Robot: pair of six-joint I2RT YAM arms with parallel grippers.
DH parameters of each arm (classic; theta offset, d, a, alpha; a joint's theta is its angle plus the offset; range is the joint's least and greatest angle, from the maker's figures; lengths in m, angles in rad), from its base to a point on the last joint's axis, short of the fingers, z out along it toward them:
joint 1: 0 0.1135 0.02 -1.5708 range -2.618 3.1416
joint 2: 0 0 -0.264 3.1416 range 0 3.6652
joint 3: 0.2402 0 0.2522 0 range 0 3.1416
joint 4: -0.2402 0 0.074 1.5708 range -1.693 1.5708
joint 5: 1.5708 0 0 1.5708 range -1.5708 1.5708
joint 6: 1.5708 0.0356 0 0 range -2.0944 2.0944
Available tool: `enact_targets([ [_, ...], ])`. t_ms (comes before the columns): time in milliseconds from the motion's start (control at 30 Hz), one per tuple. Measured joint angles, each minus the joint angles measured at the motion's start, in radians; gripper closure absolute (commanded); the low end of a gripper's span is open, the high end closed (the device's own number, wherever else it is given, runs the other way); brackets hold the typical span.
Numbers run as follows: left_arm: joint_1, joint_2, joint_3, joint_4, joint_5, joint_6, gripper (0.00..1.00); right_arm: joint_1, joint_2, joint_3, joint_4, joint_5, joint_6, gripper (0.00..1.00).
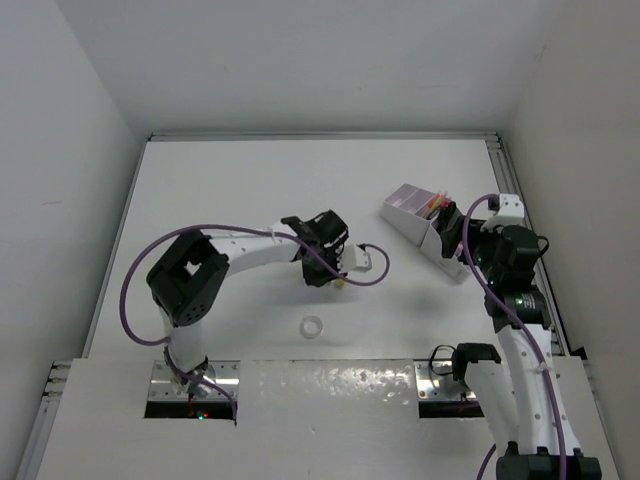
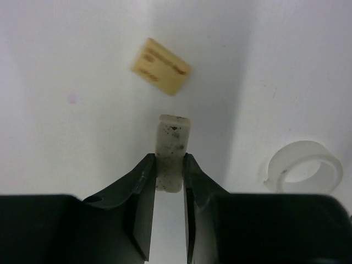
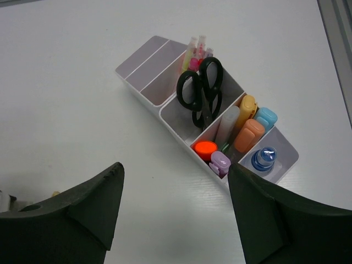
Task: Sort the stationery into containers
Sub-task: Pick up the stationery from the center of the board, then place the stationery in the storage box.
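The two black fingers (image 2: 144, 187) of the left gripper (image 2: 168, 168) fill the bottom of the left wrist view. They are drawn in narrow, each touching one long side of a smudged white eraser (image 2: 174, 137). The eraser stands end-on between them, with its far half sticking out past the tips.

It looks like a small, light block, rubbery rather than stiff. It should give a little under pressure and resist slipping, and it is not fragile. The flat long sides are the natural place to hold it, and the grip could probably sit deeper. I cannot tell whether it rests on the white table (image 2: 60, 126) or is clear of it.

Just beyond it lies a beige eraser (image 2: 161, 66), tilted and apart from the fingers. A clear tape ring (image 2: 304, 166) lies off to the right.

Well apart, toward the table's far right, stands the organizer (image 3: 138, 88), which holds scissors (image 3: 202, 91) and highlighters (image 3: 248, 135). Above it the right gripper (image 3: 175, 184) hangs with its jaws spread wide, holding nothing.
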Motion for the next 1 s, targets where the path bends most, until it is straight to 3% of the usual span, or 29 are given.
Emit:
enact_targets([
  [167, 0.072, 0.001, 0.298, -0.099, 0.087, -0.053, 1.00, 0.001, 0.024, -0.004, 0.010, 0.047, 0.042, 0.26],
  [400, 0.093, 0.041, 0.589, 0.133, 0.216, -0.338, 1.00, 0.001, 0.089, -0.006, 0.034, 0.183, 0.113, 0.26],
  [533, 0.093, 0.200, 0.734, 0.287, 0.269, -0.534, 1.00, 0.001, 0.108, -0.006, 0.034, 0.201, 0.126, 0.26],
  [700, 0.095, 0.470, 0.949, 0.373, 0.249, -0.675, 1.00, 0.001, 0.111, -0.006, 0.033, 0.209, 0.126, 0.26],
  [1000, 0.090, 0.607, 0.985, 0.483, 0.150, -0.771, 1.00, 0.001, 0.069, -0.042, 0.029, 0.216, 0.126, 0.26],
])
